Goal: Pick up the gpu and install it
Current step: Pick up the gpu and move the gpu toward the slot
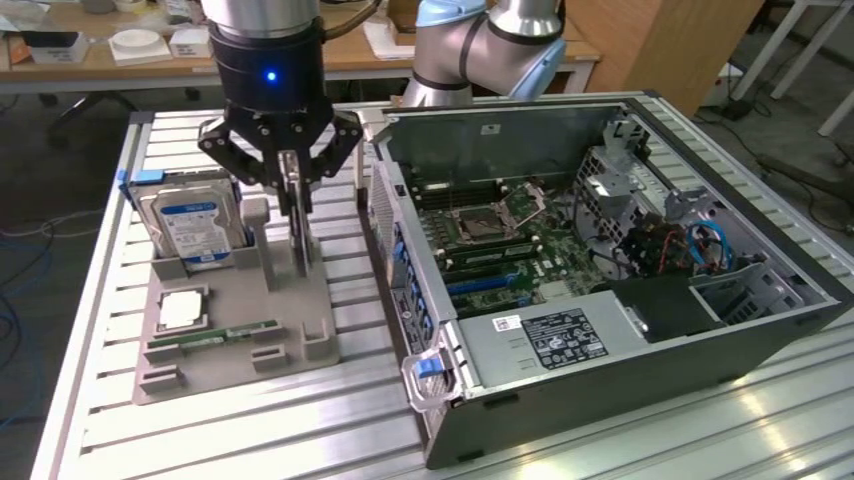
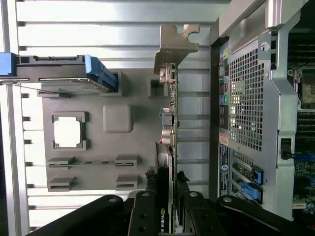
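One gpu (image 1: pixel 302 245), on edge in the gripper above the grey holder tray (image 1: pixel 234 295), left of centre in the exterior frame, beside the open computer case (image 1: pixel 747 330).
Risk: the card may tilt, or its silver bracket (image 2: pixel 174 44) snag the case wall, if the narrow grip sits off-centre.
Gripper (image 1: pixel 291 200): jaws nearly closed, pinching the card's upper edge from both sides.

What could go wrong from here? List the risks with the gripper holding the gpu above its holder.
1. The gripper grips the gpu toward the end away from its silver bracket; an off-centre hold could let the card tilt above the grey holder.
2. The computer case stands close beside the card; the bracket might catch its wall.
3. The hard drive stands upright nearby and could get bumped.
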### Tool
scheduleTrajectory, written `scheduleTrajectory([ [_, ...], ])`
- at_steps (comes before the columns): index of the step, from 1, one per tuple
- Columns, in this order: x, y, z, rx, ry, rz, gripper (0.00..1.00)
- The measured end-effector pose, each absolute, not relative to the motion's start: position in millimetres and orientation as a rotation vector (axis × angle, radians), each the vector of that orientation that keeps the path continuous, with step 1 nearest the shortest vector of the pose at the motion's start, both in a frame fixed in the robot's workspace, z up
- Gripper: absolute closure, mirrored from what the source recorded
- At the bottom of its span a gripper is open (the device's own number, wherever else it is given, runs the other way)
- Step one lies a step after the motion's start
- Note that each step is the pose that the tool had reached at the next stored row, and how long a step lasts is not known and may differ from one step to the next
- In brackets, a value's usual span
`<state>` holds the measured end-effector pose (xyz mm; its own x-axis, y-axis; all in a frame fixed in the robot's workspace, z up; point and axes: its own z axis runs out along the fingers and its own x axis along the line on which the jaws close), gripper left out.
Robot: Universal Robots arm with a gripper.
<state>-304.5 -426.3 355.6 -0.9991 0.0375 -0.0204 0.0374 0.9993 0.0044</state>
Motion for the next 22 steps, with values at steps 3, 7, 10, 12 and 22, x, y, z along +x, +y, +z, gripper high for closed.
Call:
scheduleTrajectory([
  [3, -304.4, -426.3, 358.4, 0.058, 3.12, 0.006, 0.74],
  [7, -304.4, -426.3, 364.7, 0.058, 3.121, 0.006, 0.74],
  [10, -304.5, -426.3, 370.9, 0.058, 3.121, 0.006, 0.74],
  [12, -304.5, -426.3, 376.1, 0.058, 3.121, 0.006, 0.74],
  [22, -304.4, -426.3, 398.6, 0.058, 3.121, 0.006, 0.74],
])
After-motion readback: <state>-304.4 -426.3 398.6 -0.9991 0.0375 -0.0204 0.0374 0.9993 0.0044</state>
